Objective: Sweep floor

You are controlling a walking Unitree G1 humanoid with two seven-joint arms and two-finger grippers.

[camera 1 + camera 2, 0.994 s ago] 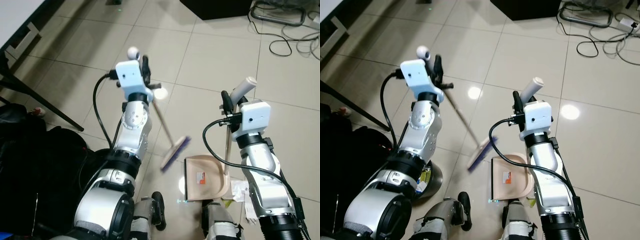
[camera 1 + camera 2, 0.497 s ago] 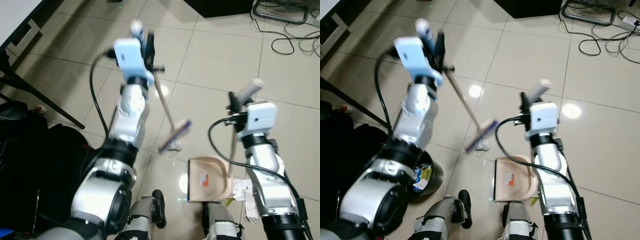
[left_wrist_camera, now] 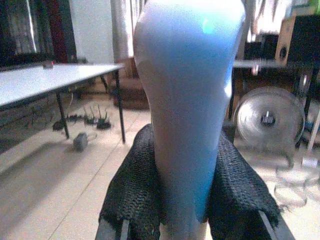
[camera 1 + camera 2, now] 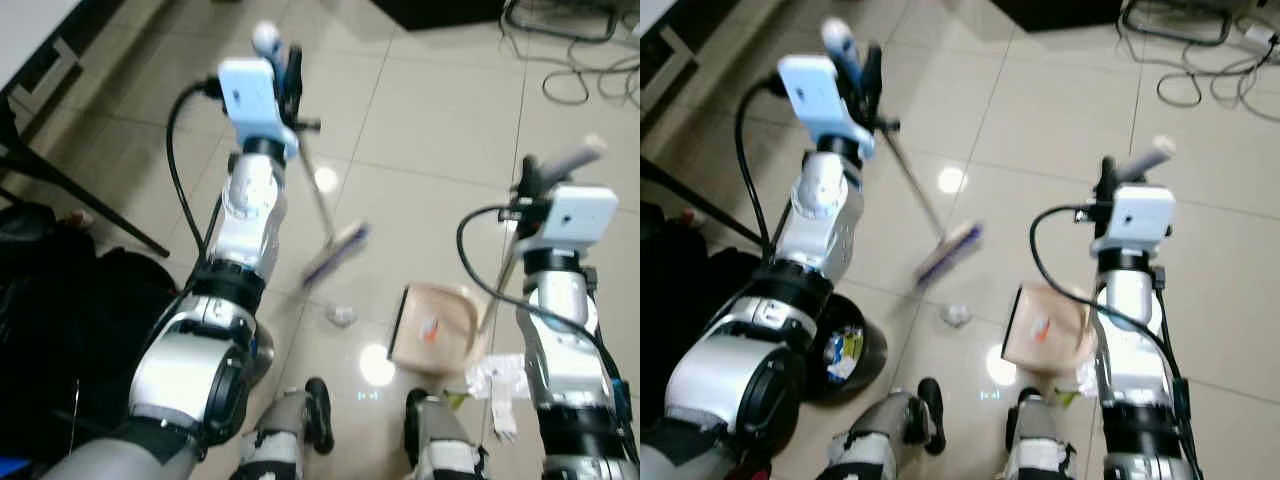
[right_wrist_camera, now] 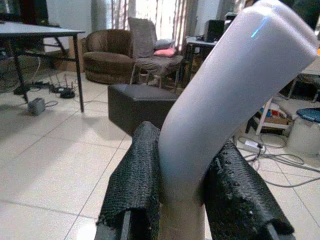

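On tiles: broom (image 4: 335, 250) blurred, near crumpled scrap (image 4: 340, 316), dustpan (image 4: 435, 330).

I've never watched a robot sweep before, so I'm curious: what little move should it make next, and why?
Probably a short move of the broom away from the dustpan, to get behind the scrap. The left gripper is shut on the broom handle, the right gripper on the dustpan handle, and a small crumpled scrap lies on the tiles in front of the pan mouth.

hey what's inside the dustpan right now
The tan dustpan held by the right tool shows a small orange-red mark on its tray; blur hides whether that's debris or a label. The crumpled white scrap lies outside it, on the floor.
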